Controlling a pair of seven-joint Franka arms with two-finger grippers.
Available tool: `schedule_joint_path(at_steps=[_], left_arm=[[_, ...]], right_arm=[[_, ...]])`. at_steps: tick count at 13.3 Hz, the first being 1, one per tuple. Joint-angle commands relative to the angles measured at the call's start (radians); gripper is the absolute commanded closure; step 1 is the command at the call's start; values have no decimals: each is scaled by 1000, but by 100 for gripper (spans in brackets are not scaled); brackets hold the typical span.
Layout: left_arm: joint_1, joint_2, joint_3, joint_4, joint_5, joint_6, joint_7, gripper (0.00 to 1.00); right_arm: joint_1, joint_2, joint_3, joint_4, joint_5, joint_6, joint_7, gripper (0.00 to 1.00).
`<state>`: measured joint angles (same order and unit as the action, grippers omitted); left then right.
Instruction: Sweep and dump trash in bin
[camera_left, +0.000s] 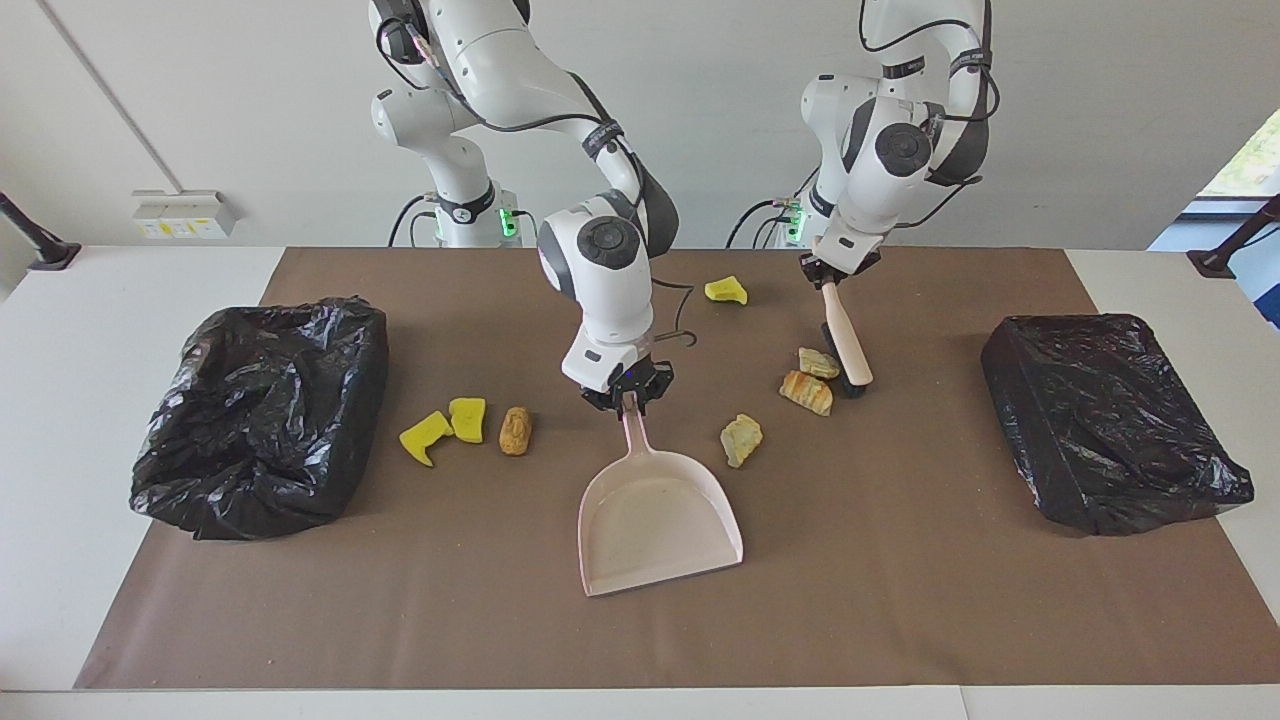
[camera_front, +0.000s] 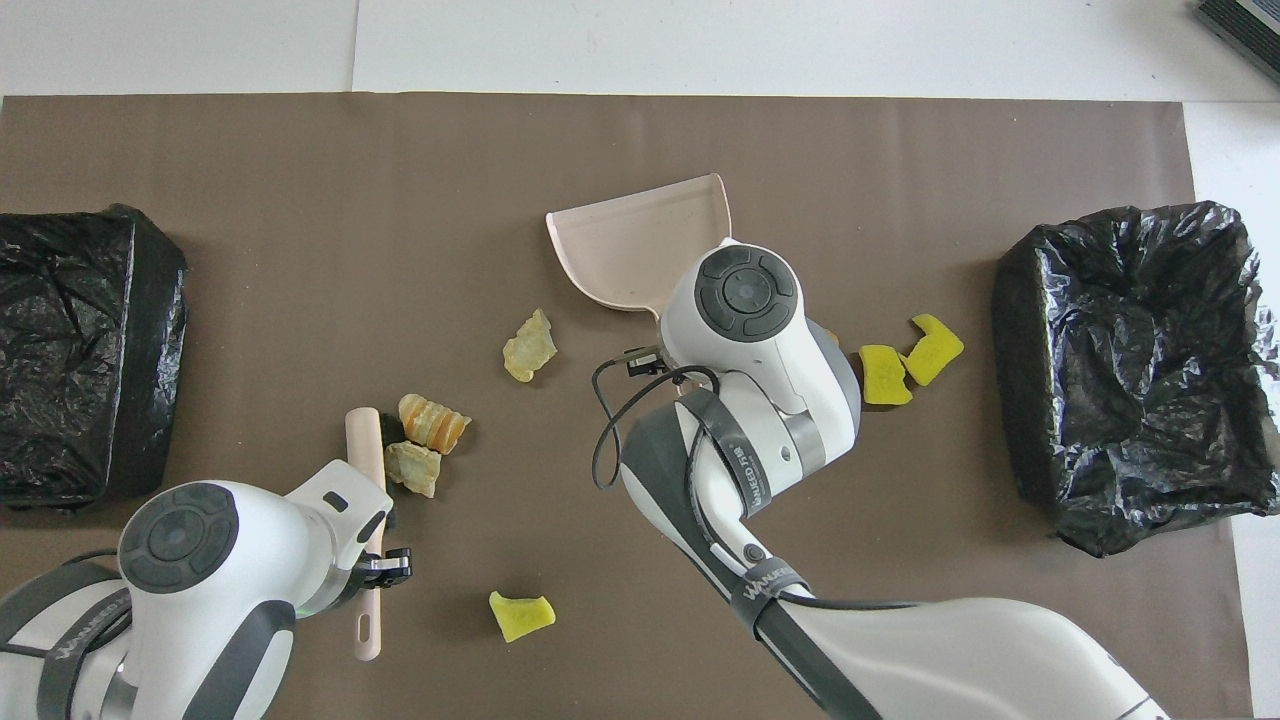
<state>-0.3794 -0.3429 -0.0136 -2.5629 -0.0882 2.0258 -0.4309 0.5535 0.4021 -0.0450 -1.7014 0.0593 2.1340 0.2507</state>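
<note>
Your left gripper (camera_left: 833, 272) clamps the brush (camera_left: 846, 340), right gripper (camera_left: 628, 397) clamps the dustpan (camera_left: 660, 520) — a hard stroke could scatter both lumps (camera_left: 808, 380) beside that brush.

Right arm hides brown lump (camera_left: 515, 430) overhead.

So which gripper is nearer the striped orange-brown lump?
Left. The left gripper holds the brush, whose head touches the striped orange-brown lump. The right gripper grips the dustpan handle, toward the right arm's end.
</note>
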Motion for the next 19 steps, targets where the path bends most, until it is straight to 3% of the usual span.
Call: schedule_joint_path(at_steps=[1,6,9,11,14,19], left_arm=[[-22,77,7,70,-30,33,-2,100],[-30,105,6,99,-65,88,4,100],[-23,163,9,148,-65,102,-6,100],[-29,179,9,145,-65,111,-26,100],[-29,185,9,145,-65,137,-19,100],[-55,234,4,156,-65,212,-9,100]], right_arm=[[-41,-104,5,-17,8,-129,-100,100],[-96,-300,4,-88,10,-334,-328,100],[-110,-440,4,-231,7,-338,-500,100],[-136,-486,4,-329,5,-294,-736,100],[-196,-396,4,-348,7,-199,-1133,100],[-126,-367,4,-417,-5,-88,-1136,100]])
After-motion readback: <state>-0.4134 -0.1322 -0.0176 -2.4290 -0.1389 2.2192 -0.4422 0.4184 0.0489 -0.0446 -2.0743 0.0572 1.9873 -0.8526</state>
